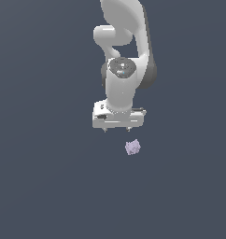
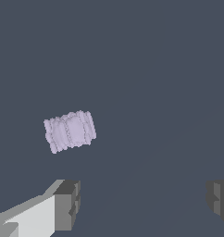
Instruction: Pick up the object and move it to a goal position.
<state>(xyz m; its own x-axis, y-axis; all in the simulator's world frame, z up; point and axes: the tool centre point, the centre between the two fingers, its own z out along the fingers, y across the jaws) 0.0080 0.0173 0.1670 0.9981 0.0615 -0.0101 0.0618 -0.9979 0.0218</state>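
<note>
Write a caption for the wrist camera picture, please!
Open white robot gripper hovering above a tiny pale lavender bumpy lump on a dark grey floor, not touching it.

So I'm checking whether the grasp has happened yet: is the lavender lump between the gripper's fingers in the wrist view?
No. The lavender lump lies apart from the open gripper, ahead of its fingers with nothing between them.

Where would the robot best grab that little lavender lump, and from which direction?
Probably from straight above, with the fingers closing on the lavender lump's two flatter opposite sides at mid-height. It lies alone on the flat surface, smaller than the open gripper, so nothing blocks a top-down approach. Its ridged surface may help the hold.
</note>
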